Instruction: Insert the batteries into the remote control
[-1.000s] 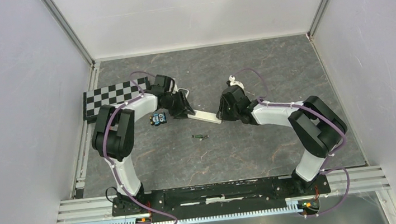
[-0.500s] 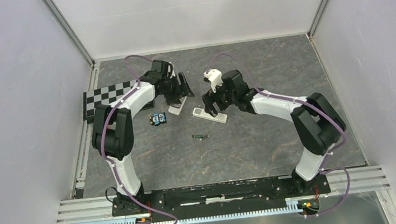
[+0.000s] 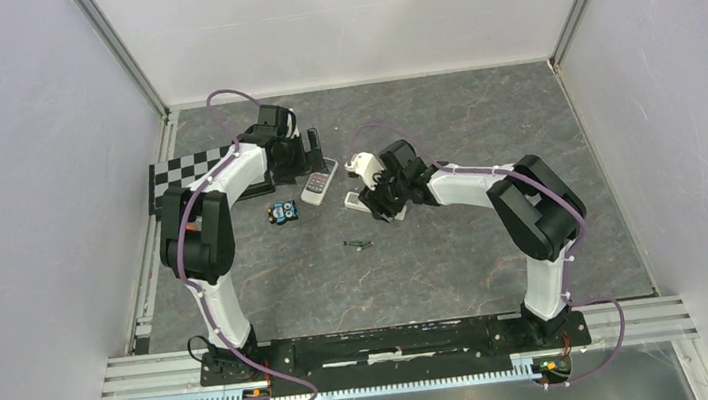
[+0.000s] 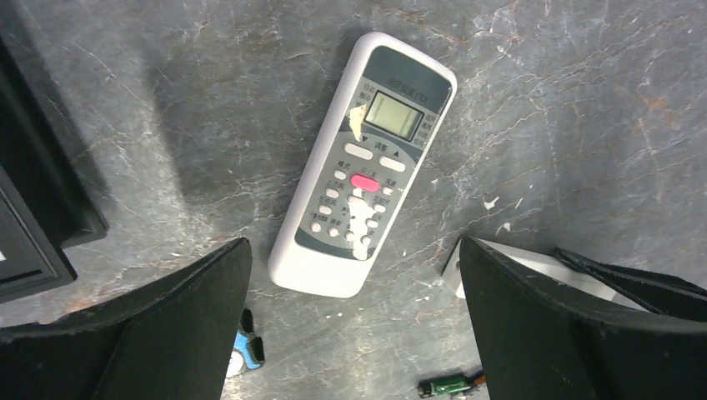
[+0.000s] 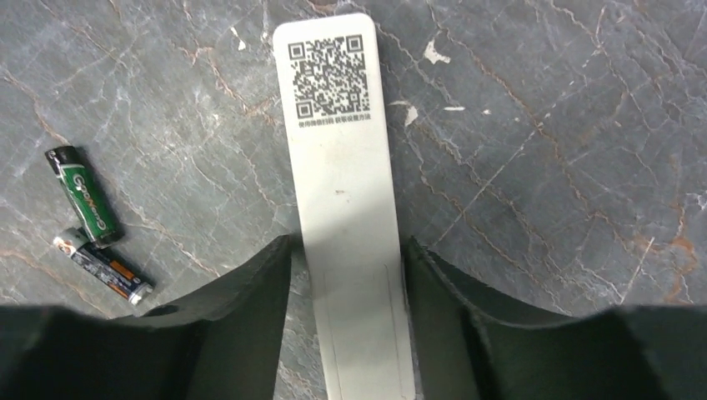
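Observation:
A white remote control (image 4: 363,167) with a small screen and buttons lies face up on the grey floor (image 3: 319,186). My left gripper (image 4: 354,250) hangs above its near end, open wide, touching nothing (image 3: 311,157). A second, slim white remote (image 5: 342,167) lies back up, showing a QR code and a faint lid outline. My right gripper (image 5: 346,271) straddles its near half (image 3: 372,198); a thin strip of floor shows beside the left finger, so it is open. Two batteries, one green (image 5: 81,196) and one dark (image 5: 104,265), lie together left of it (image 3: 358,245).
A small blue toy-like object (image 3: 281,212) lies just left of the buttoned remote. A black-and-white checkerboard (image 3: 188,175) rests at the floor's left edge by the left arm. White walls close in the floor on three sides.
My left gripper released the slim remote, opened wide and drew back toward the far left. My right gripper swung left and lowered over the slim remote, jaws opening and then narrowing around it.

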`<action>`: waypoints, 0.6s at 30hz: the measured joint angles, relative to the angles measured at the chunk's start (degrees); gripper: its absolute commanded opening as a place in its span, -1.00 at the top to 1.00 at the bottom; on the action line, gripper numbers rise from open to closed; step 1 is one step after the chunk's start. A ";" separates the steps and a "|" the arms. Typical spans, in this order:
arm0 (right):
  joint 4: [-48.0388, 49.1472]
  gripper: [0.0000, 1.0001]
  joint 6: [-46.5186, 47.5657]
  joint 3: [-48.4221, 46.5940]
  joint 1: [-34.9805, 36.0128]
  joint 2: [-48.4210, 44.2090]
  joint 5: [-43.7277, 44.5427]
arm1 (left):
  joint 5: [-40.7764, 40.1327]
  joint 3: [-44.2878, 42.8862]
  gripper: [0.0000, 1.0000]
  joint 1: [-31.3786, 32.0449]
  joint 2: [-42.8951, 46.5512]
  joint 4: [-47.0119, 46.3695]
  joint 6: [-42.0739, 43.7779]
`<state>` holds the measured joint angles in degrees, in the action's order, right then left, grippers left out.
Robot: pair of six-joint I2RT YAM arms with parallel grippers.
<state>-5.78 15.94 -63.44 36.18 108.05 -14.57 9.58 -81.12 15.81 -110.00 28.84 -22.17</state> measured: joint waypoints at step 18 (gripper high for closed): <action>8.07 0.36 -21.92 10.40 -11.76 -7.96 22.86 | -5.53 -2.73 -0.99 2.14 -6.08 0.09 11.52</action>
<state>2.28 -5.98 -53.04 24.43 100.09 8.29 4.05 -83.85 17.96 -116.07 28.93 -10.66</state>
